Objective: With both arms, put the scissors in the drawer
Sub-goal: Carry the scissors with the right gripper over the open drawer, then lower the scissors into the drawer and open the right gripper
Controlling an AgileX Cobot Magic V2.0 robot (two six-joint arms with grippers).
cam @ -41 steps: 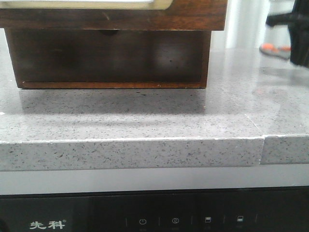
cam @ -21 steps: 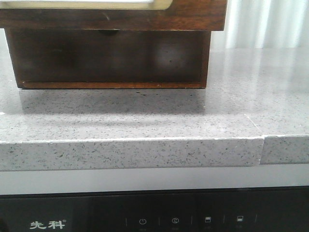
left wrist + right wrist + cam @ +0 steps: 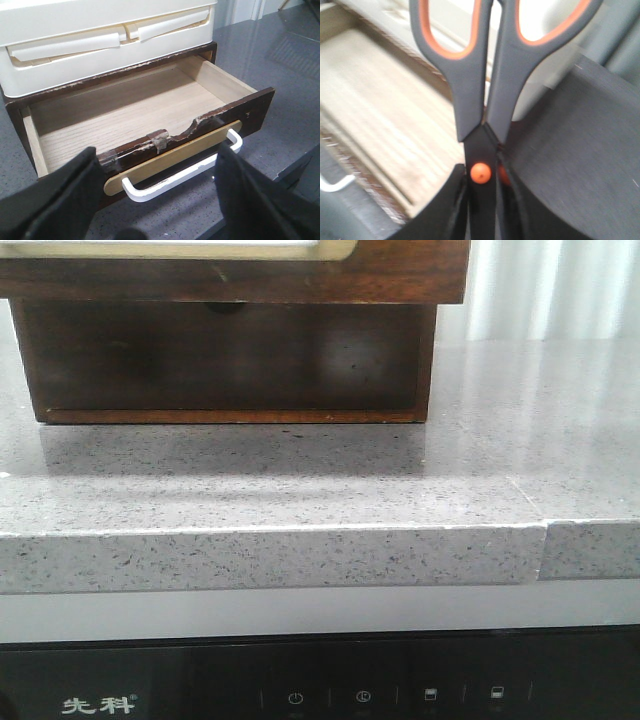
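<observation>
The drawer (image 3: 130, 115) stands pulled open in the left wrist view, its pale wood inside empty. Its dark brown front has a chipped top rim, a tan panel and a white handle (image 3: 175, 177). My left gripper (image 3: 160, 205) is open, its fingers (image 3: 55, 200) wide apart just in front of the handle, holding nothing. My right gripper (image 3: 482, 210) is shut on the scissors (image 3: 480, 90), gripping the dark blade by the orange pivot. The orange-lined loops point away, by the open drawer's edge (image 3: 380, 110). In the front view only the drawer front (image 3: 400, 270) shows; both arms are out of view.
A cream plastic box (image 3: 100, 45) sits on top of the brown cabinet (image 3: 230, 360). The cabinet stands on a grey speckled countertop (image 3: 300, 480) with a thick front edge (image 3: 270, 555). A black appliance panel (image 3: 320, 690) lies below it.
A second ago my right arm with the scissors showed at the front view's far right top. It has left that view. The cabinet has not moved.
</observation>
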